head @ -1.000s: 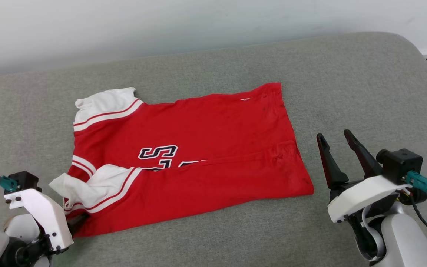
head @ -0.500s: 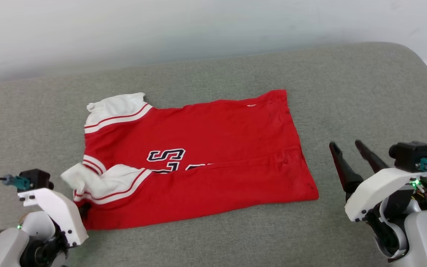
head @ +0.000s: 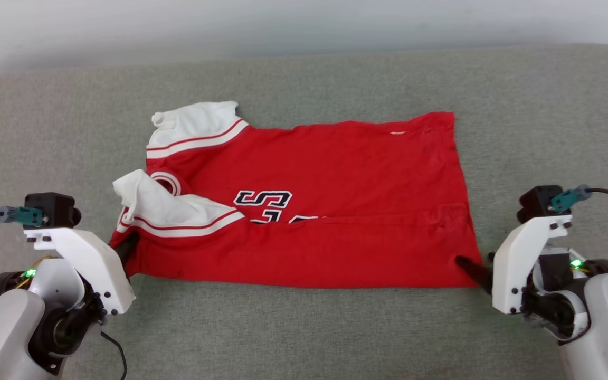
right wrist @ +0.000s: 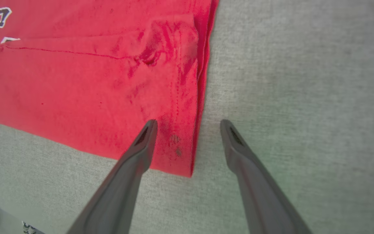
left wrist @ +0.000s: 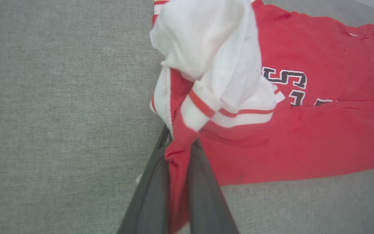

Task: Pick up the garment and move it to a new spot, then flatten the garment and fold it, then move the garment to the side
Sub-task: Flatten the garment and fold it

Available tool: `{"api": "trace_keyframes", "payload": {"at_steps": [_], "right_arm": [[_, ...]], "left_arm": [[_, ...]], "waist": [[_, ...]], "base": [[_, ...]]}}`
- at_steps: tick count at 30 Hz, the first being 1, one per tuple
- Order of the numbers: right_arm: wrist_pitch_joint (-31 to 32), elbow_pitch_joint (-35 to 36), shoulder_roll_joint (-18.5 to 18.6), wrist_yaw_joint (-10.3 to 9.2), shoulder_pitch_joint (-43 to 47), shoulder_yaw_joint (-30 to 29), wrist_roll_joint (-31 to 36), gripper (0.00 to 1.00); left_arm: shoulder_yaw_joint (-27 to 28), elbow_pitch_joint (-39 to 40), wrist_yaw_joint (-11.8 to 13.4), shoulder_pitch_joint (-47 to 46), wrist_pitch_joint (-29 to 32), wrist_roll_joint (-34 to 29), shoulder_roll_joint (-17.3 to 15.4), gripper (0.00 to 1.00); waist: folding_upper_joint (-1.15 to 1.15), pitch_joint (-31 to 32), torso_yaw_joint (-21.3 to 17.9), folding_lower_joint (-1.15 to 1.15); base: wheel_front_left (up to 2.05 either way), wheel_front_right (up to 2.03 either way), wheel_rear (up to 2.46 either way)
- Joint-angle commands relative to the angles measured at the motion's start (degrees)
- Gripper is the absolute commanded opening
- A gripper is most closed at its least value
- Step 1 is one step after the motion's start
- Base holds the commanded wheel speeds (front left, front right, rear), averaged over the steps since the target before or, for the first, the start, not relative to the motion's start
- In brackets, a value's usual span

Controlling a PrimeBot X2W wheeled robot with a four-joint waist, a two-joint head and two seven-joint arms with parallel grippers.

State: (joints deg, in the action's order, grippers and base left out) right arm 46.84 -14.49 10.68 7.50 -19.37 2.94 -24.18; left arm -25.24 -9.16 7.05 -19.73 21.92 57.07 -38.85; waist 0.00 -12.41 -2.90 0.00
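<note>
the red shirt [head: 335,200] lies across the middle of a grey cushion [head: 304,327], folded lengthwise with its hem toward the robot's right; the only whole letter on it is a black, white-outlined "s" [head: 262,199]; below that, the fold cuts off the near parts of more black characters, too little to read; a small white tag [head: 398,132] sits by the far hem corner, its print too small to tell; the far sleeve [head: 193,124] is white with red stripes, and the near sleeve [head: 167,206] is bunched on top of the red cloth; the left claw [head: 127,248] is clenched on the shirt's near-left corner, with red cloth pinched between its fingers [left wrist: 203,182]; the right claw [right wrist: 188,123] is released, one finger over the near-right hem corner and the other over bare cushion; whether it touches the cloth i cannot tell
</note>
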Motion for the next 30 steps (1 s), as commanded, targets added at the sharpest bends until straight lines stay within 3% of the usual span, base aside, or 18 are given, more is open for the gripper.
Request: {"api": "trace_keyframes", "payload": {"at_steps": [1,7,8,18,30], "right_arm": [[1.1,-1.4,-0.7,-0.02,-0.8,0.4,-0.6,1.00],[4.1,-7.5,-1.9,-0.02,-1.7,2.0,-1.2,1.00],[5.1,-9.1,-2.9,0.01,-2.1,2.7,-2.3,0.00],[2.6,-6.6,0.1,-0.01,-5.7,4.0,-3.0,0.00],[3.6,-3.2,2.1,-0.02,1.5,5.6,-5.1,0.00]], "left_arm": [[-0.2,0.7,0.4,-0.8,0.0,-0.4,0.3,0.00],[-0.6,1.2,-0.2,-1.5,0.3,-0.4,0.3,0.00],[-0.6,0.9,-0.1,-1.6,0.0,-0.2,0.6,0.00],[-0.3,-0.4,1.4,1.2,-0.2,0.4,0.4,0.00],[-0.7,2.6,6.2,11.8,-0.5,2.1,0.1,0.00]], "waist": [[0.00,-1.9,1.4,0.00],[0.00,-3.4,2.3,0.00],[0.00,-3.4,2.4,0.00],[0.00,1.2,1.3,0.00],[0.00,12.0,0.4,0.00]], "base": [[0.00,0.00,0.00],[0.00,0.00,0.00],[0.00,0.00,0.00],[0.00,0.00,0.00],[0.00,0.00,0.00]]}}
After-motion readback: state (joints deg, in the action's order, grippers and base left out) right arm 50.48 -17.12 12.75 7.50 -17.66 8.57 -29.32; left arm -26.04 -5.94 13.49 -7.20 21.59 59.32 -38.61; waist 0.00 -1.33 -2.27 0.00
